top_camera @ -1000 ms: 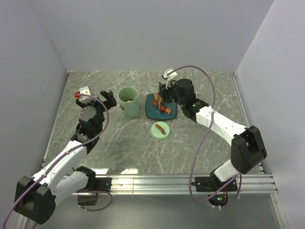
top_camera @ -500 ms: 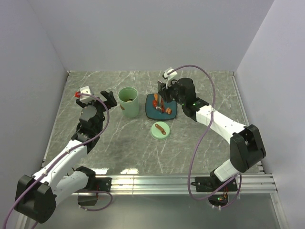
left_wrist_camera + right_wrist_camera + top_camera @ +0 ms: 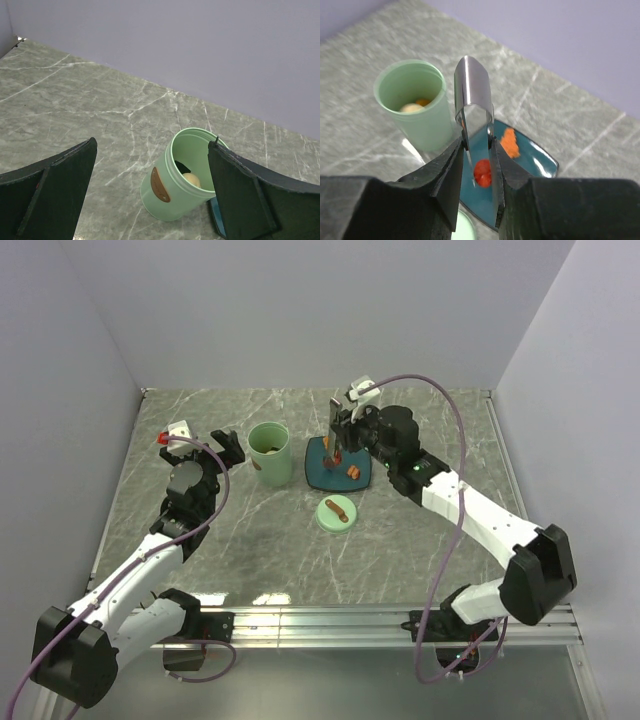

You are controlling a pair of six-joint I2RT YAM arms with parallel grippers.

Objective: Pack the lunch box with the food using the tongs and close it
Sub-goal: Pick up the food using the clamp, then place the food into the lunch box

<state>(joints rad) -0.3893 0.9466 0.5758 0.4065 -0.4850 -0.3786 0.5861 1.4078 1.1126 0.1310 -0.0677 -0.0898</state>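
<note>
Above the dark teal plate (image 3: 338, 464), we see the right end effector (image 3: 479, 145) squeezed narrow on the tongs (image 3: 476, 125), its fingers (image 3: 451, 170) pressing both thin arms. The tongs stand roughly upright in the overhead view; from the wrist, their long axis runs straight out from the end effector, bent spring end farthest away and the tips back toward the plate with a red-orange piece (image 3: 482, 172) between them. Whether that piece is lifted clear, we cannot tell. A brownish-orange fried chunk (image 3: 509, 142) lies on the plate just right of the tongs.

The lunch box (image 3: 269, 453) stands upright on the tabletop (image 3: 420, 540), left of the right end effector, holding a beige ball (image 3: 191, 180). Its lid (image 3: 336, 513) lies flat nearer the arm bases. The left end effector (image 3: 227, 447) hangs wide open beside the lunch box, gripping nothing.
</note>
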